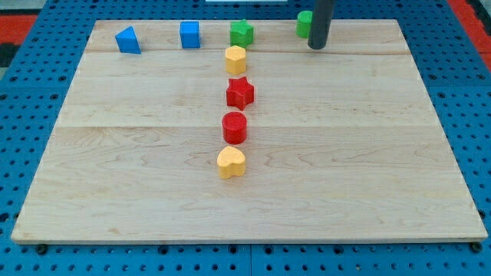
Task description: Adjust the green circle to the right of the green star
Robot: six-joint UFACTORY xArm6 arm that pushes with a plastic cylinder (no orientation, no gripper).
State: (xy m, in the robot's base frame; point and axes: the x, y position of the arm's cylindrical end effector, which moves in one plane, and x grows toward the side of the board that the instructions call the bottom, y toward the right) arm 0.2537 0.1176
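The green circle (pixel 304 24) is a short cylinder at the view's top edge of the board, right of centre. The green star (pixel 242 33) sits to its left, with a gap between them. My tip (pixel 316 46) is the lower end of the dark rod, which comes down from the view's top. The tip rests just right of and slightly below the green circle, touching or nearly touching it; the rod hides the circle's right side.
A blue triangular block (pixel 128 40) and a blue cube (pixel 189 34) sit at the top left. Below the green star a column runs down the board: yellow hexagon (pixel 235 59), red star (pixel 240 93), red cylinder (pixel 235 127), yellow heart (pixel 231 162). The wooden board (pixel 368 153) lies on blue pegboard.
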